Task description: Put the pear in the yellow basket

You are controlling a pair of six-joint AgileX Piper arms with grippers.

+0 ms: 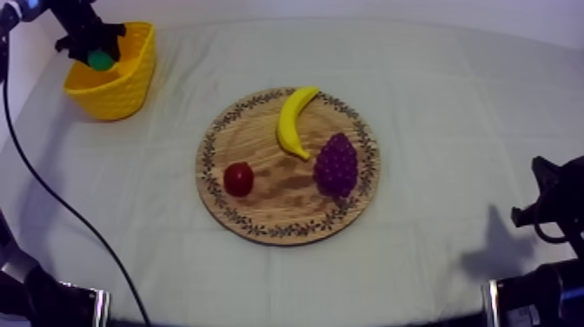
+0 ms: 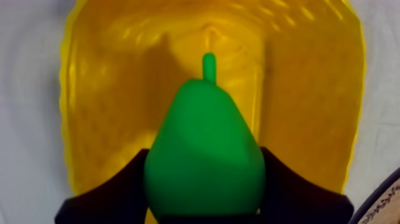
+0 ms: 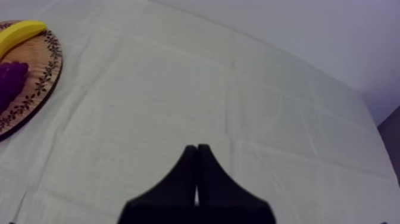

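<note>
Far left: pear [image 2: 205, 155] is clamped in the left pincer [image 1: 96, 50], one black finger on each flank of its wide lower body, stem pointed away from the wrist. It is held above the open mouth of the yellow basket [image 1: 130, 87], close to the rim on the arm's side. The pear is not yet seen resting on the basket floor.

Step in hand, as judged: release into the basket. It is best done by centring the pear over the basket floor and lowering it below the rim before the fingers are parted. Otherwise the rounded body could be bounced off the wall or the light basket tipped. The fingers should be opened fully and lifted straight up, so the rim is not snagged.

Centre of the worktop [image 1: 434, 104]: wooden board [image 1: 278, 200] carries the small red fruit [image 1: 238, 178], banana [image 1: 294, 120] and grapes [image 1: 336, 165], all apart from the basket.

Right: right pincer [image 3: 197, 158] is pressed together on nothing, raised well over bare cloth, well away from the board.
</note>
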